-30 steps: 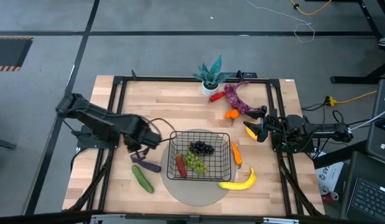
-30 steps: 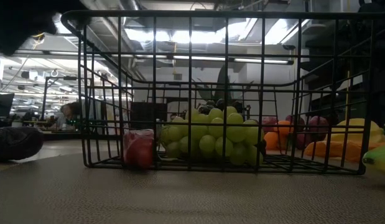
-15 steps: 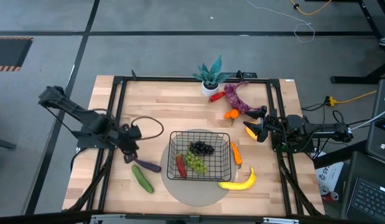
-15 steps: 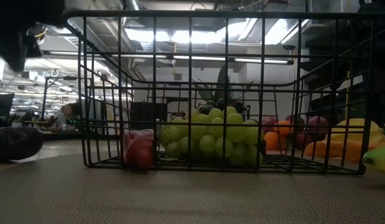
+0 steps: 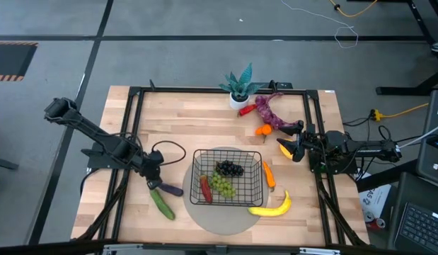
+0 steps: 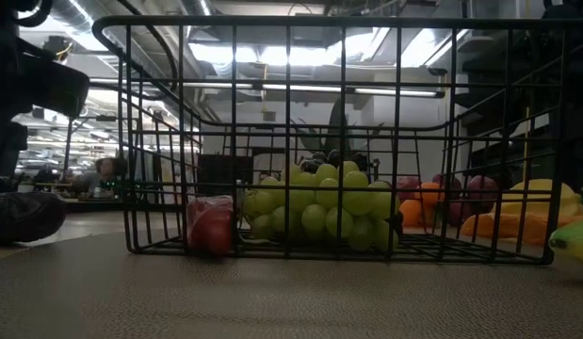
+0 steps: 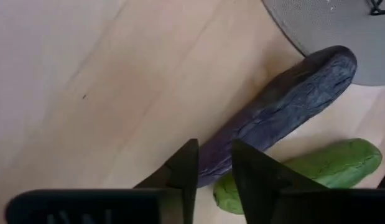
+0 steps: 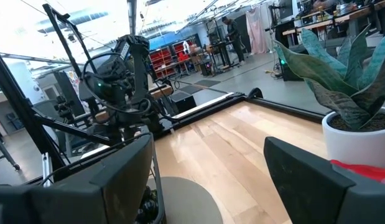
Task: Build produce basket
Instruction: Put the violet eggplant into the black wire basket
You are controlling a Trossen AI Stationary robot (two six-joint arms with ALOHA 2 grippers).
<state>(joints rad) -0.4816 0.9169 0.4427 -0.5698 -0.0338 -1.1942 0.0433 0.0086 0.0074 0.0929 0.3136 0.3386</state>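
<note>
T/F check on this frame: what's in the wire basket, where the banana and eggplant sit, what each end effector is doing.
1. The square black wire basket holds green grapes. True.
2. The yellow toy banana lies inside it. False: it lies on the table outside.
3. The left end effector is over the purple toy eggplant. True.
4. The right end effector grips the eggplant. False: it is open, waiting at the table's right.
5. The green toy cucumber is in the basket. False: on the table.

A black basket (image 5: 228, 177) holds green grapes (image 5: 221, 185); outside lie a purple eggplant (image 7: 285, 109) and yellow banana (image 5: 272, 207).
</note>
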